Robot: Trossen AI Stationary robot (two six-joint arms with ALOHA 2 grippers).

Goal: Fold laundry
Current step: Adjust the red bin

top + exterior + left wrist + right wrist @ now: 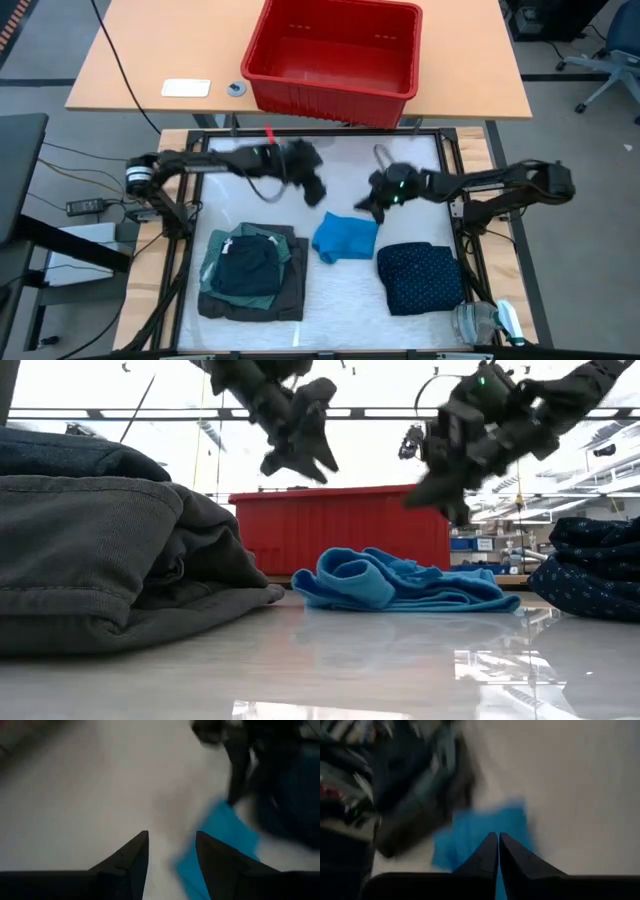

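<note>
A bright blue cloth (345, 238) lies loosely folded in the middle of the white mat, also visible in the low view (400, 585). A folded stack (250, 268) of teal-green, charcoal and dark pieces rests at the near left. A folded navy dotted piece (420, 275) lies at the near right. My left gripper (318, 190) hangs open in the air, beyond and left of the blue cloth, with nothing between its fingers (135, 852). My right gripper (362, 207) is shut and hovers just beyond the cloth's far right corner, clear above it in the low view (440, 495).
A red plastic basket (335, 55) stands on the wooden table beyond the mat's far edge, with a white card (186, 88) to its left. A clear plastic thing (485, 322) lies at the near right corner. Bare mat lies between the stack and the navy piece.
</note>
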